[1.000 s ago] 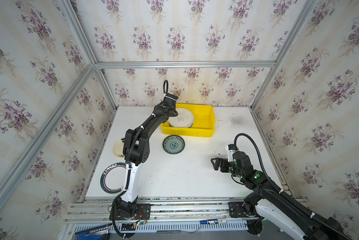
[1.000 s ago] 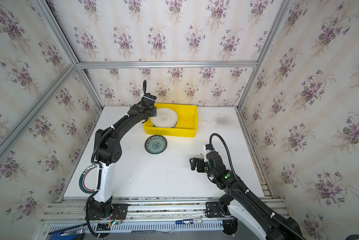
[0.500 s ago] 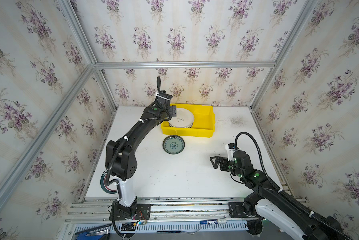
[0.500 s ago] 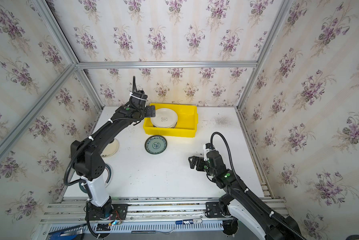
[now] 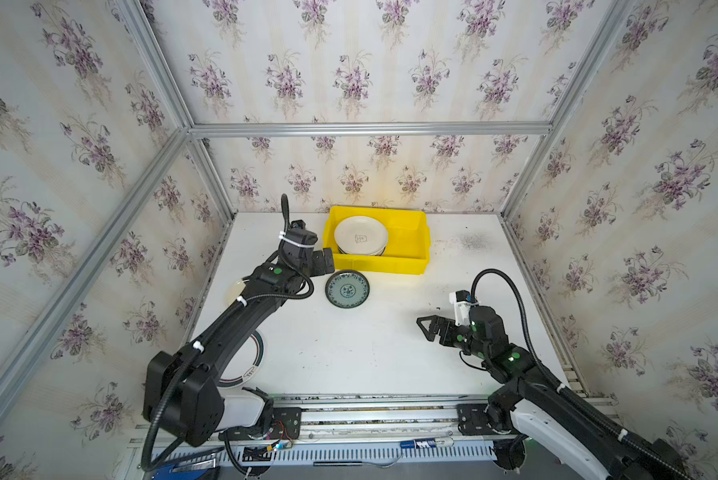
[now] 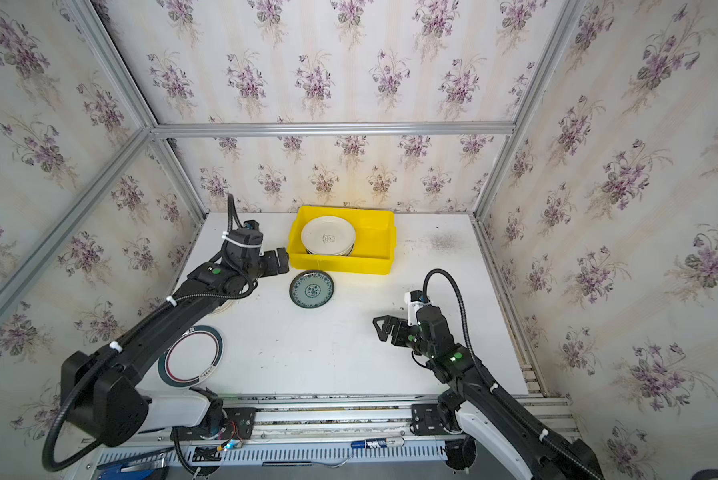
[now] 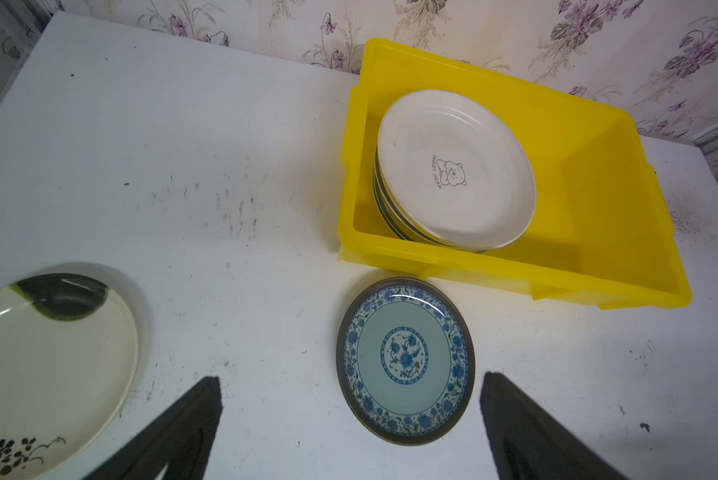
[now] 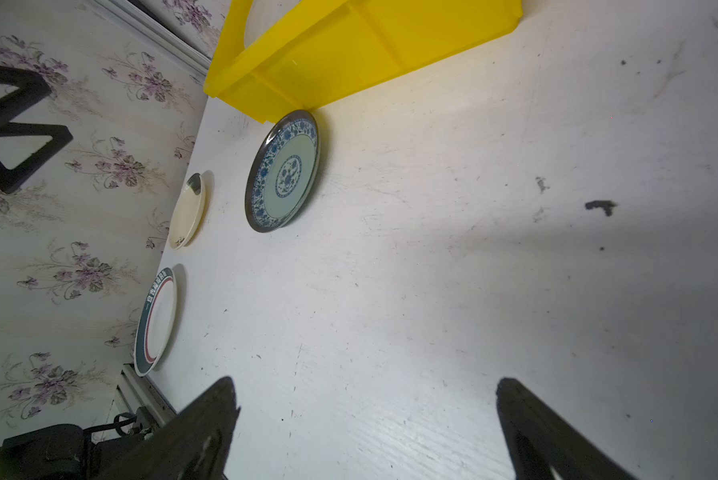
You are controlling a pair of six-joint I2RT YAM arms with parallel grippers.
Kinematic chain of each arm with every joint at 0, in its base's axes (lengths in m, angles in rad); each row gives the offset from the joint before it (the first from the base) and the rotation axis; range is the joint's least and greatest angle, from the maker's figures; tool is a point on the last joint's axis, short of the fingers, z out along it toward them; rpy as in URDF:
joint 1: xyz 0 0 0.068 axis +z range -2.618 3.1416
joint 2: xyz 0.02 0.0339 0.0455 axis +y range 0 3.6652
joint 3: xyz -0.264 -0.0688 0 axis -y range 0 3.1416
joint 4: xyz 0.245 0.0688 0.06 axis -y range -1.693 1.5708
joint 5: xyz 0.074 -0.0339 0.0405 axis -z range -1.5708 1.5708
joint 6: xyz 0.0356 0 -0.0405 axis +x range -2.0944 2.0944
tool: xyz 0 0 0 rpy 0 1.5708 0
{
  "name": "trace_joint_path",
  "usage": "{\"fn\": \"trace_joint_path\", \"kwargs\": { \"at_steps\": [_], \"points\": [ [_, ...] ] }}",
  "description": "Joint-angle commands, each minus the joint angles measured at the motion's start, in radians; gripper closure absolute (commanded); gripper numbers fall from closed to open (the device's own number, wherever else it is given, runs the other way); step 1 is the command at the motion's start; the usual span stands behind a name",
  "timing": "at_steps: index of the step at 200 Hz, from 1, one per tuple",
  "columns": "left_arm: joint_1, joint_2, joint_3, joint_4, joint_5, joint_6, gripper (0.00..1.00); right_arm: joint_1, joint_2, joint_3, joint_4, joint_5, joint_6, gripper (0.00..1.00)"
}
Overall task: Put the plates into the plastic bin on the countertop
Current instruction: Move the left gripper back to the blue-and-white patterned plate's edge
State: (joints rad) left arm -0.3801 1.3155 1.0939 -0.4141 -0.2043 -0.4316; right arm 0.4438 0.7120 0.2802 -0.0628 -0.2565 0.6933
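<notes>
left claw [image 5: 324, 262] wide and empty beside bin [image 5: 407, 261], right claw [image 5: 428, 328] wide above countertop [image 5: 349, 357], teal plate [image 5: 347, 289] just beside bin front, white plates [image 5: 361, 237] stacked inside

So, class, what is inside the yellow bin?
The yellow bin holds a stack of plates, topped by a white bear-print plate. Dark-striped rims show beneath it; their faces and number are covered.

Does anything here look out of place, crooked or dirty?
Nothing is spilled or broken. The white bear plate sits shifted on its stack in the yellow bin, and the countertop has a dark speckled smudge.
</notes>
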Motion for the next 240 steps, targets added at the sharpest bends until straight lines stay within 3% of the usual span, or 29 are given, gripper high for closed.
{"fn": "trace_joint_path", "kwargs": {
  "at_steps": [1,42,93,124,145,222,240],
  "points": [
    [0.005,-0.067,-0.084,0.067,0.041,-0.073,0.01,-0.001,-0.030,-0.007,0.050,-0.049,0.021,0.01],
    [0.056,-0.160,-0.278,0.156,0.098,-0.131,0.02,-0.002,-0.042,0.003,0.021,-0.088,0.024,0.01],
    [0.104,-0.127,-0.368,0.251,0.224,-0.163,0.21,-0.002,-0.052,-0.031,0.061,-0.121,0.094,0.01],
    [0.121,-0.040,-0.373,0.299,0.279,-0.182,0.28,-0.002,-0.061,-0.052,0.052,-0.104,0.111,0.01],
    [0.137,0.035,-0.372,0.347,0.350,-0.194,0.39,-0.002,-0.066,-0.062,0.049,-0.101,0.107,0.01],
    [0.144,0.199,-0.387,0.468,0.390,-0.235,0.44,-0.003,-0.102,-0.072,0.031,-0.069,0.101,0.01],
    [0.143,0.235,-0.380,0.480,0.395,-0.245,0.50,-0.003,-0.108,-0.073,0.026,-0.063,0.101,0.01]
  ]
}}
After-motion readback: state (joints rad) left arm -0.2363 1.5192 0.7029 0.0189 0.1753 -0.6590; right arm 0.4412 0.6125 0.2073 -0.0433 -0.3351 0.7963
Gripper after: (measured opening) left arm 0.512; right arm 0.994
